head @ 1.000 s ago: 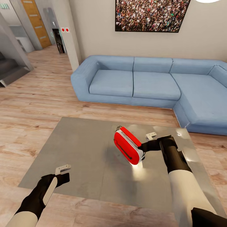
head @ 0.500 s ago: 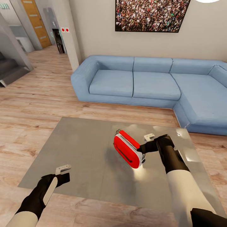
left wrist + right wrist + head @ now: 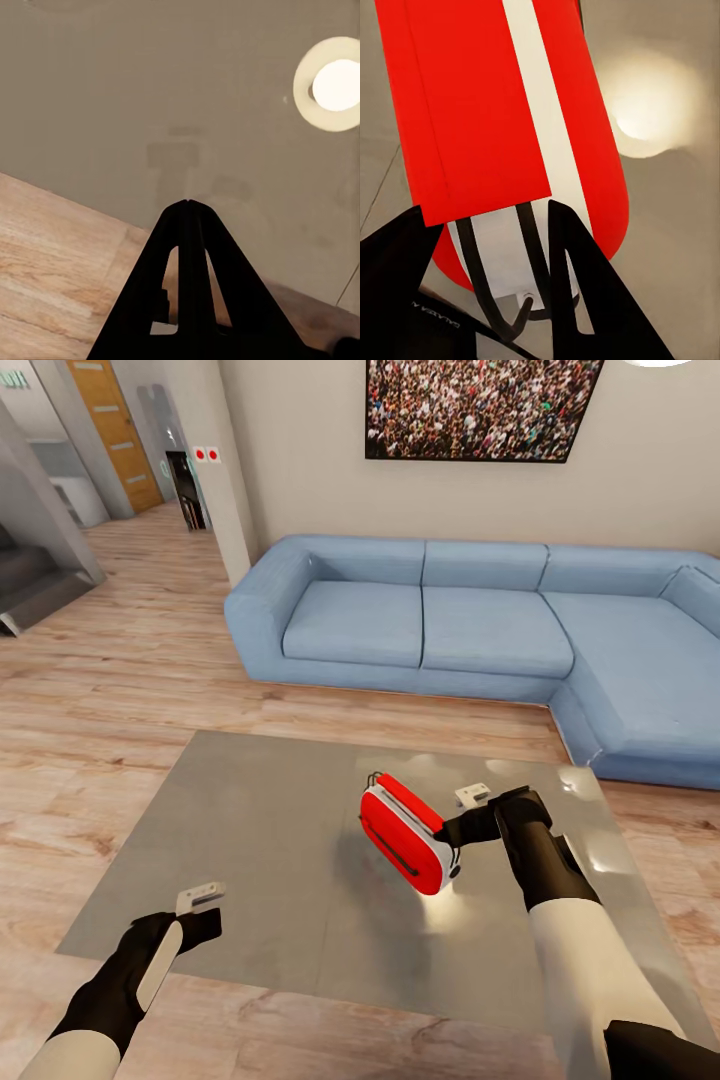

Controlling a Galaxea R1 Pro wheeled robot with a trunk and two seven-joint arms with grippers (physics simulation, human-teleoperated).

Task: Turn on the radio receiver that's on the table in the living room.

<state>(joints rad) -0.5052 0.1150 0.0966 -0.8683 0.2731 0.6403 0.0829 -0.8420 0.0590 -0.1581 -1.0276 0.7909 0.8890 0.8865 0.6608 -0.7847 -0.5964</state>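
Red and glossy, the small rounded-rectangle radio receiver (image 3: 405, 834) with its white trim band sits tilted above the large low table (image 3: 250, 840), whose grey reflective top mirrors a round ceiling light. The radio is over the right half of the table top, towards the sofa side, leaning so that its thin dark wire handle points to the near-left; whether its lower end touches the glass cannot be told. The right gripper (image 3: 457, 836) meets the radio at its right end. In the right wrist view the radio (image 3: 502, 112) lies between the two black fingers (image 3: 585, 292), which stand spread on either side of its white end and wire handle, and whether they press on it cannot be told.

The left gripper (image 3: 200, 900) hovers over the near-left edge of the table, well apart from the radio. In the left wrist view its black fingers (image 3: 189, 255) meet at their tips, closed on nothing, above the table's edge (image 3: 97, 112) where the grey top gives way to the light wood plank floor (image 3: 52, 270).

Beyond the table stands a blue L-shaped sofa (image 3: 480, 625) against a beige wall, with a framed crowd picture (image 3: 480, 408) hanging above it.
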